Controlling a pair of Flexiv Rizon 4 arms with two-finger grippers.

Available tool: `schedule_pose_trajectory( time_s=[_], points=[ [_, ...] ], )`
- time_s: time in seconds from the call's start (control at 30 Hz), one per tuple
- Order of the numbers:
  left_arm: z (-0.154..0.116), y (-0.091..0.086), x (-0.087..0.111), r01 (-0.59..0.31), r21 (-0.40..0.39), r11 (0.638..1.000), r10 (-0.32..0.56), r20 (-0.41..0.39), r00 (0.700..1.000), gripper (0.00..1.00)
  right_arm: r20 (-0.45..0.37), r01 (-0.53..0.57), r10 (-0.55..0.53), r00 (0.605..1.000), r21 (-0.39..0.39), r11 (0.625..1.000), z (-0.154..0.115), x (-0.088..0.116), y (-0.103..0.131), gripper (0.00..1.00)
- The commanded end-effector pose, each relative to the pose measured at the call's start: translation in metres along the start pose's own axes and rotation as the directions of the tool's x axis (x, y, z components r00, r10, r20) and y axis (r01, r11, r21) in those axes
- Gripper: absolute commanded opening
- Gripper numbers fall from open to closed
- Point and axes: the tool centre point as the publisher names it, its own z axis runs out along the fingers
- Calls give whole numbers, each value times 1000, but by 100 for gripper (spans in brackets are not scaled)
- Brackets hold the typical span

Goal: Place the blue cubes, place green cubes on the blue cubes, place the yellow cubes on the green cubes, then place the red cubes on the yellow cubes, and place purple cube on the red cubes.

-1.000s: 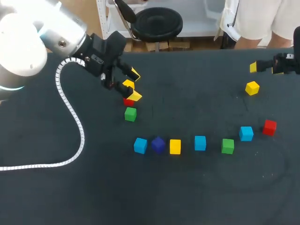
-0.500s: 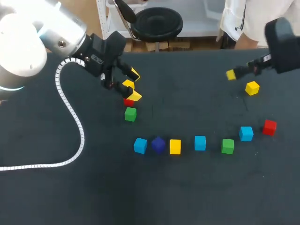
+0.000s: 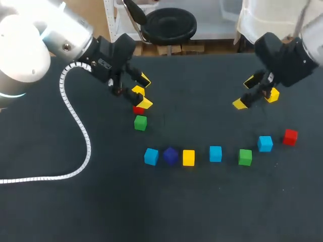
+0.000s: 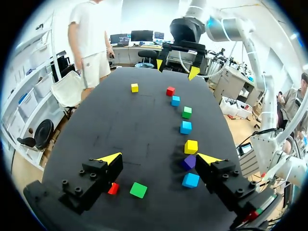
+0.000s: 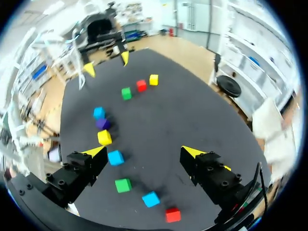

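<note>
A row of cubes crosses the table: blue (image 3: 151,156), purple (image 3: 170,156), yellow (image 3: 188,157), blue (image 3: 215,154), green (image 3: 245,157), blue (image 3: 265,143) and red (image 3: 290,136). Another green cube (image 3: 140,122) and red cube (image 3: 138,109) lie just below my left gripper (image 3: 145,91), which hangs open over a yellow cube (image 3: 138,91) and holds nothing. In the left wrist view the red cube (image 4: 113,188) and green cube (image 4: 138,189) lie between the fingers of that gripper (image 4: 160,158). My right gripper (image 3: 245,93) is open and empty, beside a half-hidden yellow cube (image 3: 273,95). Ahead of it (image 5: 143,152) lies the row, nearest the blue cube (image 5: 115,157).
The left arm's white coiled cable (image 3: 75,121) lies across the table's left side. Dark bare tabletop (image 3: 202,212) stretches in front of the row and between the two grippers.
My right arm has swung in from the right edge toward the middle, now left of the far yellow cube. The left arm and all cubes have stayed put.
</note>
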Motion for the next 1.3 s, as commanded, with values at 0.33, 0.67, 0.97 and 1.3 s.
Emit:
schedule_pose_trajectory(
  time_s=[0.33, 0.67, 0.97, 1.3],
  points=[
    [-5, 10, 9, -58, -36, 998, 58, -9, 998, 100, -53, 38, -49, 997, -185, 982, -4, -6, -7, 100],
    [-13, 52, 19, -190, 67, 979, 196, -99, 976, 100, -53, 38, -49, 997, -185, 982, -4, -6, -7, 100],
    [-10, 80, 33, -150, 87, 985, 158, -104, 982, 100, -53, 38, -49, 997, -185, 982, -4, -6, -7, 100],
    [-24, 81, 46, -117, 41, 992, 122, -140, 983, 100, -53, 38, -49, 997, -185, 982, -4, -6, -7, 100]
  ],
)
